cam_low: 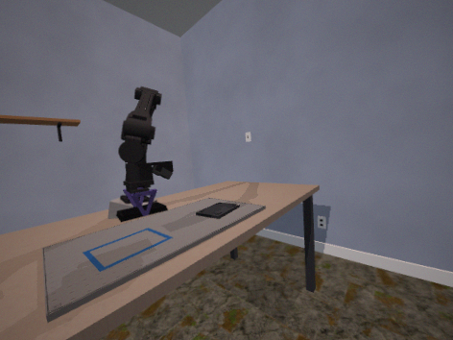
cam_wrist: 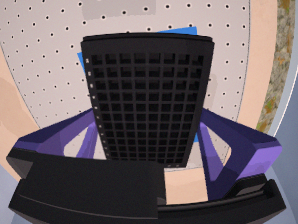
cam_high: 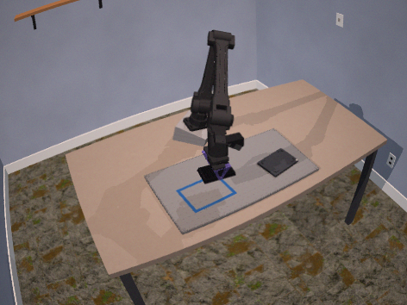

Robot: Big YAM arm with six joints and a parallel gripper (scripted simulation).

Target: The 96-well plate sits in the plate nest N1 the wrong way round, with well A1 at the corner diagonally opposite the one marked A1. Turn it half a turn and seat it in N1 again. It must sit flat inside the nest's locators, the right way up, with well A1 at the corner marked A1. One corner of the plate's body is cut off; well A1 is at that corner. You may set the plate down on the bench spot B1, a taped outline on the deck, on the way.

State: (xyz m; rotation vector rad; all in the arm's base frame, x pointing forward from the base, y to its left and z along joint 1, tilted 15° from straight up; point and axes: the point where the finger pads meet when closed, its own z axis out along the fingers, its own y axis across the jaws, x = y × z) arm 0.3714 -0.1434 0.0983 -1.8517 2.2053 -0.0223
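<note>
My gripper (cam_high: 217, 169), with purple fingers, is shut on the black 96-well plate (cam_high: 219, 172). It holds the plate level, a little above the grey deck mat, at the far right corner of the blue taped outline B1 (cam_high: 206, 196). In the wrist view the plate (cam_wrist: 147, 99) fills the middle between the two purple fingers, with a strip of blue tape (cam_wrist: 180, 30) showing past its far edge. The dark plate nest N1 (cam_high: 278, 162) lies empty on the right part of the mat. In the exterior view the gripper (cam_low: 139, 201) holds the plate (cam_low: 139, 213) behind B1 (cam_low: 128, 248), at the mat's far side. I cannot make out the plate's cut corner.
The grey perforated deck mat (cam_high: 231, 177) lies on a wooden table. The arm's base (cam_high: 190, 133) stands behind the mat. The table's front edge runs close to the mat's near side.
</note>
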